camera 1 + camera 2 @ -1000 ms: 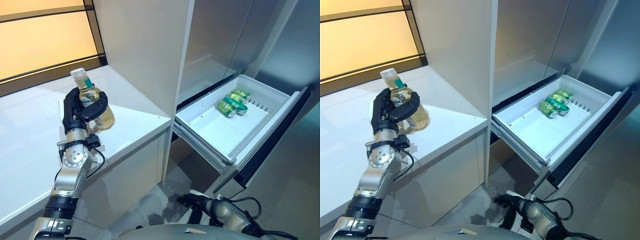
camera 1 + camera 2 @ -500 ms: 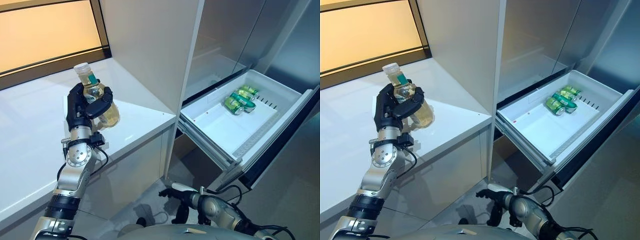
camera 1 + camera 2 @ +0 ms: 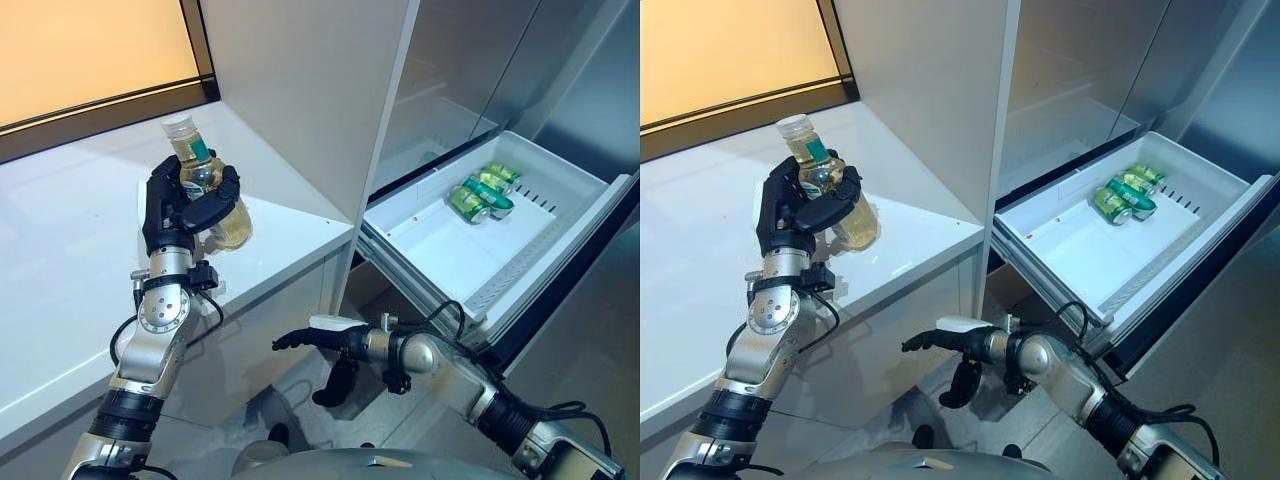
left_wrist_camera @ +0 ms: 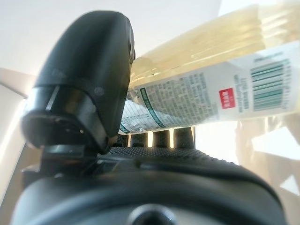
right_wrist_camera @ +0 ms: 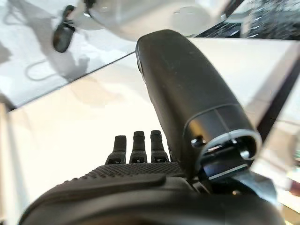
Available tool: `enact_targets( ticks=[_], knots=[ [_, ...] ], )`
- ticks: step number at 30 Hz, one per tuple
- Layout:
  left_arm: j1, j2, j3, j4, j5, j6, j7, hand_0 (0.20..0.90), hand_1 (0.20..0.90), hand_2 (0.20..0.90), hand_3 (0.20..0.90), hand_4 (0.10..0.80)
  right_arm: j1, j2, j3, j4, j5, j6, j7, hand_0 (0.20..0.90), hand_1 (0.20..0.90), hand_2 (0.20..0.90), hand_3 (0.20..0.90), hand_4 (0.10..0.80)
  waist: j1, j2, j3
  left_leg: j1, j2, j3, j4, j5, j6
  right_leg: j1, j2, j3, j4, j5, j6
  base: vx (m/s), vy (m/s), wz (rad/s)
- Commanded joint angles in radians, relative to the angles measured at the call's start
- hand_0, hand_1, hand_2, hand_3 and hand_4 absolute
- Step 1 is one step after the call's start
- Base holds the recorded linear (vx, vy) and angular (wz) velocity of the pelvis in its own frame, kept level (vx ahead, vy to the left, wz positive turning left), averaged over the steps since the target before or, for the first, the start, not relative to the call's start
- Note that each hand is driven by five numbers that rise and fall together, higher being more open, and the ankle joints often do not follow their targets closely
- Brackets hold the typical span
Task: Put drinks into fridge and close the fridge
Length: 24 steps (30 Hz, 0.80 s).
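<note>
The left hand [image 3: 178, 205] is wrapping its fingers round a bottle [image 3: 205, 188], holding it up over the white counter [image 3: 60, 250]. The right hand [image 3: 305, 338], fingers out straight, is hanging low beside the counter. Past the counter, green cans [image 3: 480, 192] are lying in the open drawer [image 3: 440, 255].

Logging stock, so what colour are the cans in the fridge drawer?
Green cans with silver ends, clearest in the left eye view.
</note>
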Motion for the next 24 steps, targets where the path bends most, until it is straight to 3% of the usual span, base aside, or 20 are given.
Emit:
enact_targets(
  ticks=[1,7,15,24],
  knots=[
    [-0.232,0.056,0.004,-0.116,0.066,-0.204,-0.006,0.300,0.300,0.300,0.200,0.100,-0.106,0.011,-0.049,-0.145,0.130,-0.066,0.027,0.900,0.900,0.900,0.900,0.800,-0.001,0.012,-0.062,0.029,-0.070,0.016,0.002,-0.127,0.038,0.024,0.026,-0.013,0.015,-0.055,0.022,0.000,0.000,0.00],
    [-0.210,0.052,0.017,-0.126,0.053,-0.240,-0.033,0.300,0.300,0.300,0.200,0.100,-0.159,-0.036,-0.127,-0.276,0.254,-0.059,0.086,0.900,0.900,0.900,0.900,0.800,-0.006,0.008,-0.064,0.022,-0.071,0.021,0.002,-0.115,0.039,0.013,0.025,-0.010,0.018,-0.042,0.024,-0.021,0.014,-0.04],
    [-0.188,0.053,0.063,-0.156,0.004,-0.305,-0.078,0.300,0.300,0.300,0.200,0.100,-0.197,-0.078,-0.273,-0.356,0.544,-0.049,0.165,0.900,0.900,0.900,0.900,0.800,-0.008,0.000,-0.071,0.023,-0.070,0.022,0.002,-0.115,0.039,0.011,0.025,-0.010,0.019,-0.040,0.022,-0.001,0.001,-0.01],
    [-0.140,0.046,0.157,-0.186,0.003,-0.432,-0.107,0.300,0.300,0.300,0.200,0.100,-0.066,-0.023,-0.514,-0.336,0.757,-0.076,0.040,0.900,0.900,0.900,0.900,0.800,-0.026,0.008,-0.082,0.026,-0.068,0.029,0.002,-0.120,0.040,0.009,0.025,-0.006,0.019,-0.038,0.021,0.000,0.000,0.00]
  ],
)
